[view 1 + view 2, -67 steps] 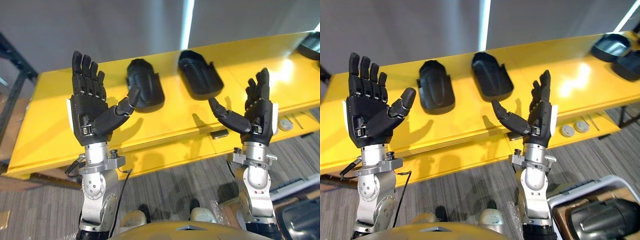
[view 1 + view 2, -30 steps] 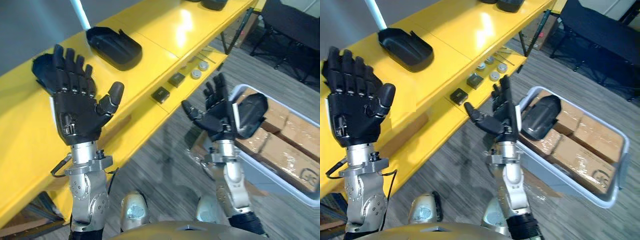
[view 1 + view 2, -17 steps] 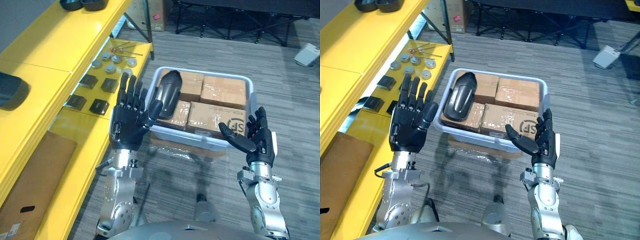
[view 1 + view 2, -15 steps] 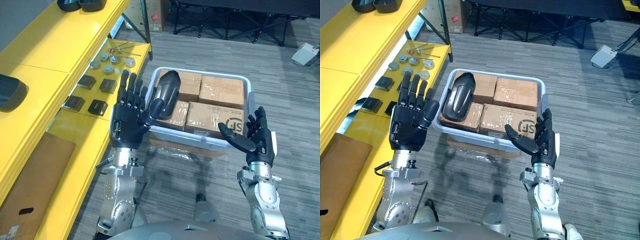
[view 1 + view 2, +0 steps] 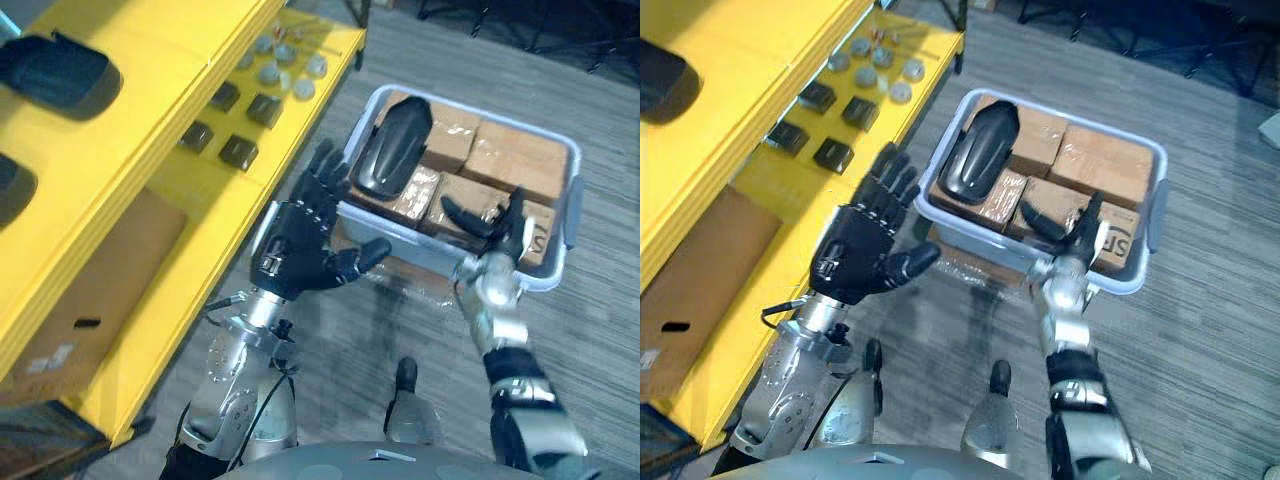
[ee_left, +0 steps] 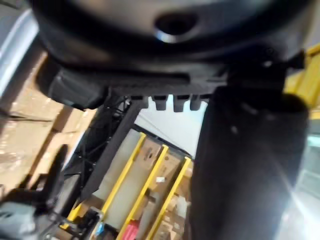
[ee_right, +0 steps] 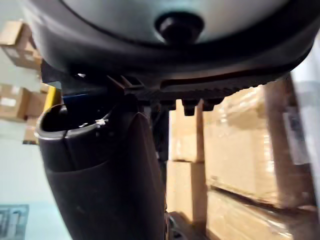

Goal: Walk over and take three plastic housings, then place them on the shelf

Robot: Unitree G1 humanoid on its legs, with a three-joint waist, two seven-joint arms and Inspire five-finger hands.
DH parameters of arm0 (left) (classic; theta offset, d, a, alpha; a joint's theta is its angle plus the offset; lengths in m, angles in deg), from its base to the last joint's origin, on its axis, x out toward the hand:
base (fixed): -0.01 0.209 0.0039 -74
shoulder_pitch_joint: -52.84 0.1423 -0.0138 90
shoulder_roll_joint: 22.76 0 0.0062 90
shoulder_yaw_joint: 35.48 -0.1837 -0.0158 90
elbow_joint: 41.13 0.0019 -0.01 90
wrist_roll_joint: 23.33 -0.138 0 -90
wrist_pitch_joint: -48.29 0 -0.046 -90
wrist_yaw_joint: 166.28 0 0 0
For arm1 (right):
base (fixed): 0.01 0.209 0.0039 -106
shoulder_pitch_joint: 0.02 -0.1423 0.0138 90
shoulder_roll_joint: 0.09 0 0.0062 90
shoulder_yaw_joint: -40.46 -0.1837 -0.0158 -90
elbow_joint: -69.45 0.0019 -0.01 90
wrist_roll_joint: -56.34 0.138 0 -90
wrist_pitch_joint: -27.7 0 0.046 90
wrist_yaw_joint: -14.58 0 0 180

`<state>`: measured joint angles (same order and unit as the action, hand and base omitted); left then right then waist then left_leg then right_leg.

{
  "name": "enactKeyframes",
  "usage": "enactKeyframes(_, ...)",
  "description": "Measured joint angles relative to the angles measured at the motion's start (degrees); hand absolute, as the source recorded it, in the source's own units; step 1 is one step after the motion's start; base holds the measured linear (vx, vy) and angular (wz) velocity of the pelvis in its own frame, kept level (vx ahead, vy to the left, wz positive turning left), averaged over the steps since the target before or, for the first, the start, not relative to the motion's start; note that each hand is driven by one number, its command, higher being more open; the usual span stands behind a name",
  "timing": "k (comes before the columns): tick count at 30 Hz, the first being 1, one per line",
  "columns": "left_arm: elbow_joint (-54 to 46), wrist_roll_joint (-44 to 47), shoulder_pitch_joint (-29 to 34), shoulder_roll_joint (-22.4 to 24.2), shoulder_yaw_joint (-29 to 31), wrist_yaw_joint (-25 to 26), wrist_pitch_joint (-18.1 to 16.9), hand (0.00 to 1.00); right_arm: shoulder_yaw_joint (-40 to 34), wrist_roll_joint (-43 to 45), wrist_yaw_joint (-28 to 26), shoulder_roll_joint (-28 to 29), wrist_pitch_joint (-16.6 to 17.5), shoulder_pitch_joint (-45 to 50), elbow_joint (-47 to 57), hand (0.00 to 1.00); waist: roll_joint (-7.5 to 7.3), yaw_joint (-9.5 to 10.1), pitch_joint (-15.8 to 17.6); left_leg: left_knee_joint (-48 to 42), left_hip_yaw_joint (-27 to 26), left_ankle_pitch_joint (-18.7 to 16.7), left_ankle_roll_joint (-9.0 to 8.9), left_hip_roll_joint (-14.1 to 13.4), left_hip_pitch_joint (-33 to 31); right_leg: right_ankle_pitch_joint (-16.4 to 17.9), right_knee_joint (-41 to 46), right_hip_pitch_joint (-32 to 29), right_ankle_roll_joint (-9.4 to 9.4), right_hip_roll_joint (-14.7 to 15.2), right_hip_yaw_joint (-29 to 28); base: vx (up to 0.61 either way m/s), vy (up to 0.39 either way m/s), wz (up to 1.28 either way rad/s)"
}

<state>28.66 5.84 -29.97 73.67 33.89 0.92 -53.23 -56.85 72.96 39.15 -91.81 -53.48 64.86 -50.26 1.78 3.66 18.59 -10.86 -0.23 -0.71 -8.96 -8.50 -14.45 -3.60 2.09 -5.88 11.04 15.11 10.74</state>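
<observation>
Black housing (image 5: 392,148) lies in bin (image 5: 573,190); left hand (image 5: 295,260) and right hand (image 5: 497,232) hover open-fingered by near rim.

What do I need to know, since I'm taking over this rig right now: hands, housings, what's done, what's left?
Hands: left hand is open and empty, raised beside the bin. The right hand is open and empty, over the bin's near side.
Things: one plastic housing lies on the cardboard boxes in the bin, untouched. Two housings lie on top of the yellow shelf.
Done: two appear shelved.
Left: probably grasp the bin's housing, carry it to the shelf and set it down.
</observation>
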Motion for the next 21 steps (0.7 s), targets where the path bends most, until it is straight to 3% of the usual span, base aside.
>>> enactKeyframes(3,1.58,-1.39,-0.08,-0.01,-2.04,-0.32,0.53,1.0,0.3,0.04,-0.69,-4.39,-0.04,-6.33,-3.77,1.0,1.33,0.85,1.74,0.12,0.73,0.85,0.03,-0.09,-1.05,-0.45,0.0,-0.8,-0.25,-0.31,0.35,-0.08,-0.02,0.1)
enactKeyframes(8,5.65,-2.29,-0.94,-0.64,-3.7,-0.39,0.6,1.0,1.45,0.03,-1.59,-6.74,-0.3,-10.59,-8.97,1.0,1.62,1.22,3.05,0.01,2.03,1.2,0.06,0.06,-2.24,-0.53,0.41,-1.1,-0.19,-0.29,1.62,0.0,-0.004,0.11)
enactKeyframes(13,9.34,-1.72,-2.68,-0.47,-4.23,0.19,0.6,1.0,4.01,-0.03,-2.33,-11.07,-4.11,-17.25,-15.06,1.0,2.64,2.46,4.77,-0.23,2.86,1.68,0.13,0.08,-2.36,-0.51,1.65,-1.14,-0.18,-0.26,2.3,0.0,-0.007,0.08)
enactKeyframes(18,11.49,-0.19,-3.33,-0.11,-6.12,0.66,0.48,1.0,7.73,-0.52,-3.34,-15.54,-5.91,-24.98,-21.49,1.0,4.46,3.52,6.72,-0.05,3.99,2.63,0.18,0.22,-3.46,-0.3,3.26,-2.23,-0.34,-0.14,3.39,-0.05,-0.009,0.1)
enactKeyframes(21,14.41,0.02,-3.28,0.43,-7.12,1.28,0.45,1.0,9.35,-0.57,-3.35,-16.87,-6.99,-29.31,-24.29,1.0,4.82,4.08,7.35,0.12,4.51,3.32,0.14,0.26,-4.54,-0.06,4.18,-3.51,-0.38,-0.04,3.82,-0.05,-0.009,0.07)
